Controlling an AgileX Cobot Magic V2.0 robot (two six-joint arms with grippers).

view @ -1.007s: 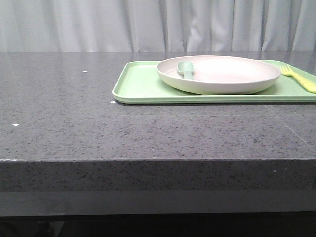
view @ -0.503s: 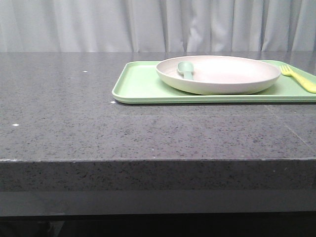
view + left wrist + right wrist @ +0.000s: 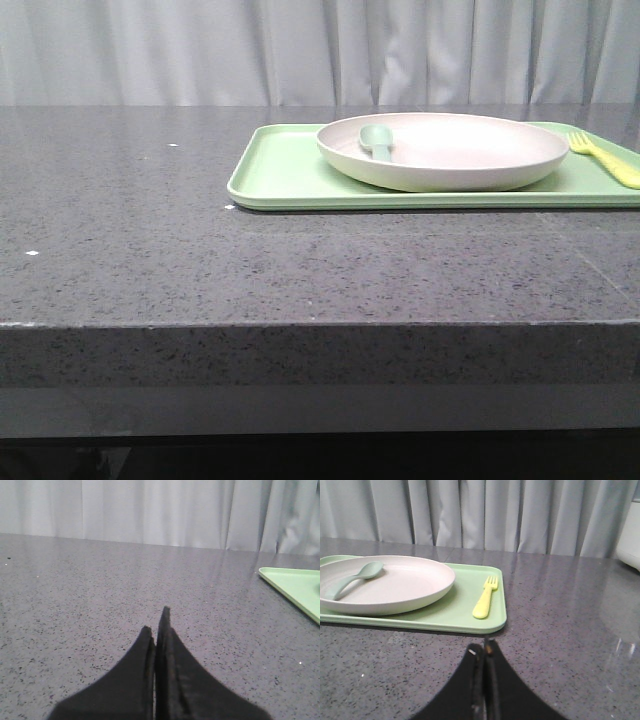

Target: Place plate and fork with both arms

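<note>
While both arms sit low over the stone table (image 3: 150, 250), this is how things lie:

Plate: the plate (image 3: 442, 150) rests on the green tray (image 3: 280, 175) toward the right of the table, with a pale green spoon (image 3: 377, 140) lying inside it near its left rim.

Fork: the fork (image 3: 603, 158) lies flat on the tray just beside the plate's right edge, apart from it, tines pointing away from the robot.

Right gripper: the right gripper (image 3: 483, 652) is pinched closed on nothing, near the tray's near right corner; the fork (image 3: 484, 597) lies ahead of its tips, the plate (image 3: 395, 582) ahead and off to the left.

Left gripper: the left gripper (image 3: 156, 625) is also pressed closed and empty, over bare table, well apart from the tray (image 3: 295, 587), whose corner shows off to its right.

Change from a second ago: plate, spoon, fork and tray sit exactly as before; nothing in the front view has shifted.
</note>
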